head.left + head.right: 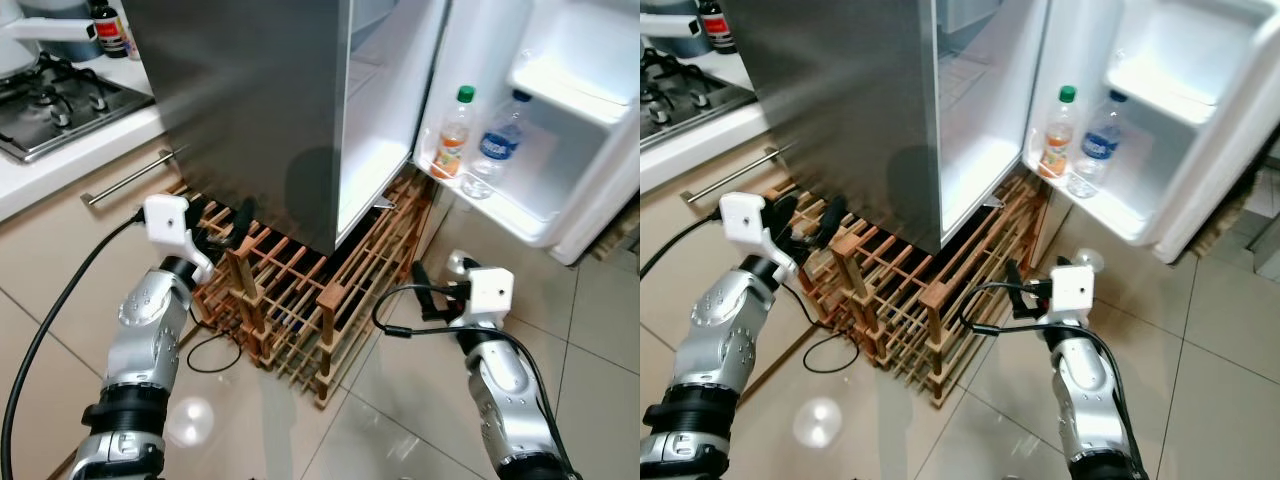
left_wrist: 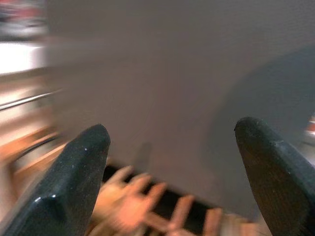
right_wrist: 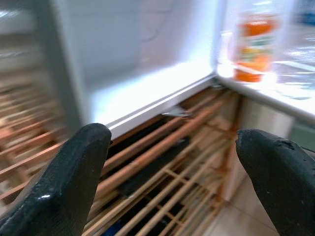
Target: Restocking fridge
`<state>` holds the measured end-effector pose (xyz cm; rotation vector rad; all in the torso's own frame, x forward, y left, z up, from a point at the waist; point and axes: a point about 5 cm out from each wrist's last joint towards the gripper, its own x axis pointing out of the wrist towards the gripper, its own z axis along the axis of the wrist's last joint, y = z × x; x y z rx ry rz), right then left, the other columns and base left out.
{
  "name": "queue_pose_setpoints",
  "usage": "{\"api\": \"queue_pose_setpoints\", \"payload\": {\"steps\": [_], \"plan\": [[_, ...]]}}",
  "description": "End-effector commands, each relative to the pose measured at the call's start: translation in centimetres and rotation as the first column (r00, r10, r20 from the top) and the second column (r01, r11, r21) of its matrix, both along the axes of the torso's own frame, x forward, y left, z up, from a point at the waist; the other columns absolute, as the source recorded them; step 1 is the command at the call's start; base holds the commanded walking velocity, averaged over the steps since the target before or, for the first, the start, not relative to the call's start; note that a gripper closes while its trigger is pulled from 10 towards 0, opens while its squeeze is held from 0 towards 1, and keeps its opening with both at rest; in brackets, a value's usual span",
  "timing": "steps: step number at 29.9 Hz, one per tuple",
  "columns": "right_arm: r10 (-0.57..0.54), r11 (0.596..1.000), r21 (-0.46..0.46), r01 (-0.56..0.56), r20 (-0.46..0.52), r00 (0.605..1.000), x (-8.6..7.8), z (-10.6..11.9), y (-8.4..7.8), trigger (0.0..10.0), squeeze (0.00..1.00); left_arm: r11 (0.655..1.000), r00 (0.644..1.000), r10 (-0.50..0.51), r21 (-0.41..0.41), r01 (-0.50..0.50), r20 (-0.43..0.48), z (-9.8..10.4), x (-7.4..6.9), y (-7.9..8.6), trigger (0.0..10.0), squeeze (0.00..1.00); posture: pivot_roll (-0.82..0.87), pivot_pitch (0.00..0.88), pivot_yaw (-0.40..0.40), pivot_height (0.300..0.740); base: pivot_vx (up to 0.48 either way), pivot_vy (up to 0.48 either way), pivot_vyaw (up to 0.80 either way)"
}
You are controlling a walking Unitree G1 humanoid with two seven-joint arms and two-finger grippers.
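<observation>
Both jaws spread wide, nothing held. Left gripper (image 1: 225,232) sits low over the wooden wine rack (image 1: 300,300), facing the steel side of the fridge (image 1: 250,110). Right gripper (image 1: 1025,292) is low too, near the rack's far end, pointing at the bottom edge of the open fridge compartment. Both wrist views blurred, so prob in motion.

Stock is already in the fridge door (image 1: 590,130): orange drink bottle (image 1: 453,135) w/ green cap and a clear water bottle (image 1: 497,145) w/ blue label, standing side by side in the lower door shelf (image 1: 520,215), touching or nearly so. Can't see any item left to load.

Risks as I see them:
- Left fingers are close to rack posts and the black cable (image 1: 215,345) looped on the tile floor (image 1: 400,420); a forward swing could snag the cable or hook a slat.
- Right arm's own cable loop (image 1: 400,310) hangs near the rack edge, same snag risk.
- Rack sits under/around the fridge base, so stepping closer means feet hit wood.
- Door is wide open; a right arm lift could clip the shelf and tip the bottles.
- Gas hob (image 1: 55,105) on the tabletop (image 1: 40,180) at left is well apart, no concern.
</observation>
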<state>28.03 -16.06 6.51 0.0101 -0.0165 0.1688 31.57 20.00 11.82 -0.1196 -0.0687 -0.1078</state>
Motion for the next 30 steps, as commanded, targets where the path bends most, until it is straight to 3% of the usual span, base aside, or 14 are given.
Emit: {"api": "queue_pose_setpoints", "payload": {"steps": [1,5,13,19,22,30], "plan": [[0.029,1.000,-0.004,-0.029,-0.002,1.000,0.5,0.3,0.9,10.0,0.00,0.994,0.994,0.103,0.030,-0.101,-0.040,-1.0,-1.1,0.1,10.0,0.00,-0.05,0.000,0.029,0.740,0.000,0.000,0.73],[0.047,0.999,0.007,-0.047,-0.008,0.999,1.0,0.4,1.3,10.0,0.01,0.993,0.992,0.111,0.036,-0.110,-0.054,-1.6,-1.8,-1.4,10.0,0.00,-0.05,0.000,0.023,0.740,0.000,0.000,0.72],[0.055,0.998,0.020,-0.054,-0.026,0.998,1.4,0.3,1.3,10.0,0.01,0.979,0.976,0.199,0.057,-0.194,-0.089,-2.4,-2.0,-0.7,10.0,0.00,-0.06,0.000,0.020,0.740,0.000,0.000,0.69],[0.061,0.998,0.026,-0.060,-0.033,0.998,1.5,0.2,1.4,10.0,0.02,0.981,0.978,0.189,0.068,-0.184,-0.086,-2.2,-1.8,-1.9,10.0,0.00,-0.07,0.000,0.023,0.740,0.000,0.320,0.68],[0.073,0.997,0.030,-0.072,-0.035,0.997,1.6,0.2,1.6,10.0,0.02,0.983,0.985,0.155,0.113,-0.145,-0.076,-2.2,-1.7,-3.2,10.0,0.00,-0.07,0.000,0.024,0.740,0.000,0.000,0.67],[0.090,0.995,0.036,-0.088,-0.038,0.995,1.6,0.1,1.9,10.0,0.02,0.974,0.982,0.170,0.163,-0.155,-0.082,-2.3,-1.4,-3.4,10.0,0.00,-0.07,0.000,0.026,0.740,0.000,0.000,0.66]]}}
